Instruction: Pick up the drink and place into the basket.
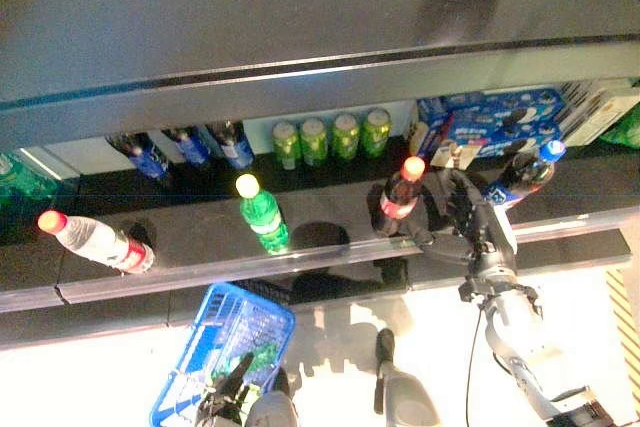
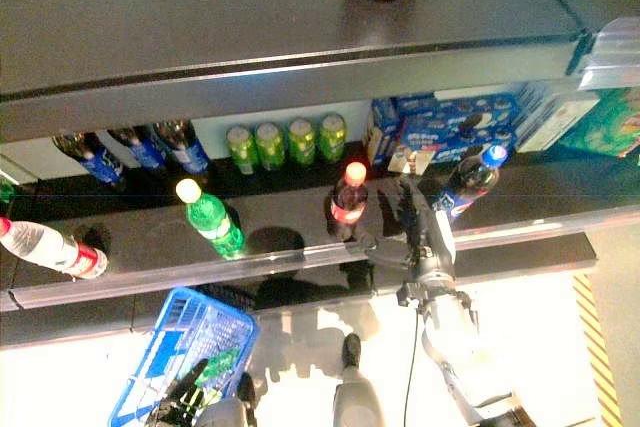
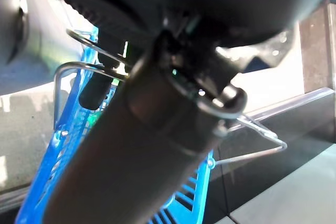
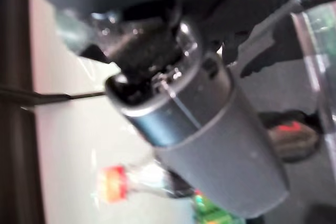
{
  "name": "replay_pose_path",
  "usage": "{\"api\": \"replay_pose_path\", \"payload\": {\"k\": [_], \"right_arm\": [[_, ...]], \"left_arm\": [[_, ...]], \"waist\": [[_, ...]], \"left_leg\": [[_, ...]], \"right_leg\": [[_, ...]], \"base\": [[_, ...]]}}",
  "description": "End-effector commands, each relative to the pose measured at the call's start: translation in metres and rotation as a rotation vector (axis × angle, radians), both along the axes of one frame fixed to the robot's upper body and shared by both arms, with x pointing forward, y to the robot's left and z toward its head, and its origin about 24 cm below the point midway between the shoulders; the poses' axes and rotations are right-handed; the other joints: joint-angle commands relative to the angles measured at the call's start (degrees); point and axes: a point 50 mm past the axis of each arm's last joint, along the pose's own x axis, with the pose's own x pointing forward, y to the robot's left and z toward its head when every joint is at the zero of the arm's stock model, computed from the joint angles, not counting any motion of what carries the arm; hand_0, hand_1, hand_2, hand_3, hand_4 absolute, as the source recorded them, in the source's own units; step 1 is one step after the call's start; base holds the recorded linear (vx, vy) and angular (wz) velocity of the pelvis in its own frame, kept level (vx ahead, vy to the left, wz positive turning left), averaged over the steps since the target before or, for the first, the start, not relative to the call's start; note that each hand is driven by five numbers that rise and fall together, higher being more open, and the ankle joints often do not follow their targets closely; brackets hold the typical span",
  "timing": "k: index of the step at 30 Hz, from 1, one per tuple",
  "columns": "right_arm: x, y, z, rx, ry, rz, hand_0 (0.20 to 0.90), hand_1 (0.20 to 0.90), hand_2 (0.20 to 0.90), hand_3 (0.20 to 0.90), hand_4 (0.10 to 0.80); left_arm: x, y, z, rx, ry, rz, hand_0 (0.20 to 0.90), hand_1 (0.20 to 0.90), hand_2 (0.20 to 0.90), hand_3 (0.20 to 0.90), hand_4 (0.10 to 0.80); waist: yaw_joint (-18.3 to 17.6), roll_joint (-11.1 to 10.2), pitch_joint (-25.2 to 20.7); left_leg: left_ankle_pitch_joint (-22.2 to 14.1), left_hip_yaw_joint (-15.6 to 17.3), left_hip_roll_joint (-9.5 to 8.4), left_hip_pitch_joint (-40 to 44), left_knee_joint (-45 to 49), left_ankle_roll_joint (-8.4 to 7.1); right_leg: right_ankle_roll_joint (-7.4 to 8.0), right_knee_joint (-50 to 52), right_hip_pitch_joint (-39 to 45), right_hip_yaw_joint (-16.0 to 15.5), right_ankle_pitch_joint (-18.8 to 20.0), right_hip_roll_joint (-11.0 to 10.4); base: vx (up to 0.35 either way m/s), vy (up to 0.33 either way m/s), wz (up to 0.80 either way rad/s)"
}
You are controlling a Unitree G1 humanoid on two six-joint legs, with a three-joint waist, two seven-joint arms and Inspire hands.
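Observation:
A dark cola bottle (image 1: 400,197) with a red cap and red label stands on the black shelf (image 1: 200,247) near its front lip. My right hand (image 1: 462,215) is just right of the bottle at the same height. Its fingers are spread and its thumb reaches toward the bottle's base without closing round it. My left hand (image 1: 228,399) is low at the left, shut on the thin wire handles (image 3: 252,129) of the blue basket (image 1: 215,342), which hangs below the shelf front. Something green (image 2: 216,367) lies in the basket.
On the shelf stand a green bottle with a yellow cap (image 1: 262,213), a clear bottle with a red cap (image 1: 98,240) and a dark bottle with a blue cap (image 1: 526,173). At the back are green cans (image 1: 332,137), blue-labelled bottles (image 1: 190,147) and blue boxes (image 1: 500,119). An upper shelf (image 1: 300,37) overhangs.

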Motion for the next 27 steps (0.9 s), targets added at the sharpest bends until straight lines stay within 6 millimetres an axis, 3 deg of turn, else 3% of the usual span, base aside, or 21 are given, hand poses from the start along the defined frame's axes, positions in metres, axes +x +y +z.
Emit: {"api": "replay_pose_path", "payload": {"k": [1,9,17,27], "right_arm": [[0.014,0.014,0.055,0.018,-0.282,0.055,0.9,0.9,0.9,0.9,0.8],[0.026,0.027,0.063,-0.023,-0.295,0.117,0.9,0.9,0.9,0.9,0.8],[0.034,0.026,0.068,0.014,-0.326,0.079,0.9,0.9,0.9,0.9,0.8],[0.069,0.021,0.102,0.04,-0.426,-0.08,0.9,0.9,0.9,0.9,0.8]], "left_arm": [[0.007,0.048,0.024,0.21,-0.118,0.082,0.3,0.3,0.3,0.2,0.1],[0.033,0.046,0.035,0.202,-0.203,0.086,0.3,0.3,0.3,0.2,0.1],[0.041,0.046,0.038,0.2,-0.216,0.08,0.3,0.3,0.3,0.2,0.1],[0.054,0.044,0.043,0.201,-0.24,0.064,0.3,0.3,0.3,0.2,0.1]], "waist": [[0.77,-0.76,-0.58],[2.08,-0.83,2.83],[2.9,-0.83,4.12],[5.24,0.21,6.02]], "left_leg": [[-2.92,-3.82,-0.32,-6.05,10.79,2.93],[-1.83,-5.83,-0.97,-9.8,12.14,2.9],[-1.44,-6.8,-1.19,-11.22,13.0,2.9],[-0.97,-7.96,-1.57,-12.6,14.19,2.79]], "right_leg": [[1.56,10.48,-0.47,1.55,-9.23,-2.45],[0.91,11.91,-2.81,0.54,-9.19,-2.29],[0.57,12.67,-3.47,-0.18,-9.3,-2.25],[-0.22,13.46,-3.43,-2.25,-9.46,-2.88]], "base": [[-0.061,0.017,0.03],[-0.07,0.008,0.05],[-0.021,-0.003,0.09],[0.005,0.003,0.01]]}}
